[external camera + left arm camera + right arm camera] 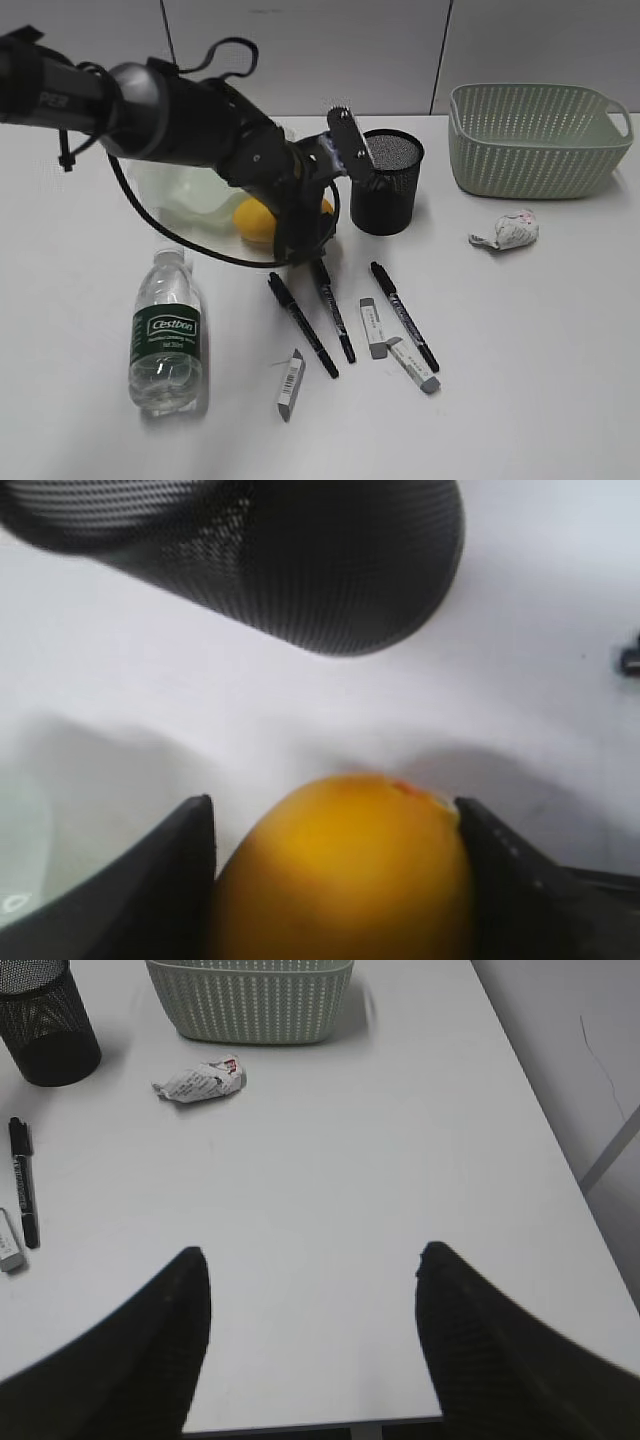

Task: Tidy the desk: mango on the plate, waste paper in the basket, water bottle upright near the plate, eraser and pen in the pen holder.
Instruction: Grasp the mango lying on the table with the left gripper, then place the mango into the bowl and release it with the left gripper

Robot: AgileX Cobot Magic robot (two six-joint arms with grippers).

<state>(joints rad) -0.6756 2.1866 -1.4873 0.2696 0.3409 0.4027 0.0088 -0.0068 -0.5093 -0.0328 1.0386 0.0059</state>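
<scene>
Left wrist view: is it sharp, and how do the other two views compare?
Left wrist view: soft throughout, the mango between the jaws and the pen holder both blurred. Exterior view: sharp, Cestbon label readable on the water bottle. Right wrist view: waste paper clear, near jaws dark and soft.

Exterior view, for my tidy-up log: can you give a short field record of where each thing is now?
mango: smooth yellow-orange mango between the left gripper fingers, beside the plate
plate: pale green wavy-rimmed plate, largely behind the arm
bottle: clear green-labelled water bottle lying on its side on the white desk
paper: crumpled white waste paper outside the green woven basket
right gripper: open, empty
</scene>
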